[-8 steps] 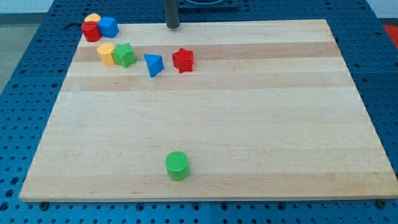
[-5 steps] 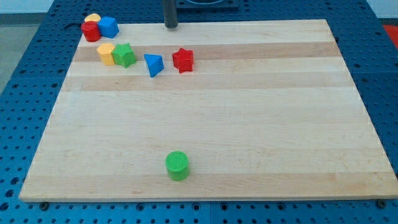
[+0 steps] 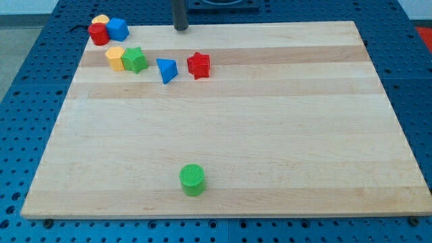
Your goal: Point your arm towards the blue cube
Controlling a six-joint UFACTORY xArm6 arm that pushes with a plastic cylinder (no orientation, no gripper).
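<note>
The blue cube [image 3: 119, 28] sits at the board's top left corner, touching a red block [image 3: 98, 34] with a yellow block [image 3: 100, 19] just behind it. My tip [image 3: 180, 29] is at the board's top edge, well to the right of the blue cube, with bare wood between them.
A yellow block [image 3: 115, 58] and a green star [image 3: 136, 59] sit side by side below the cube. A blue triangular block [image 3: 167, 69] and a red star [image 3: 198, 65] lie to their right. A green cylinder [image 3: 192, 179] stands near the bottom edge of the wooden board [image 3: 270, 135].
My tip has slid a little to the left along the top edge, towards the blue cube. No block has moved.
</note>
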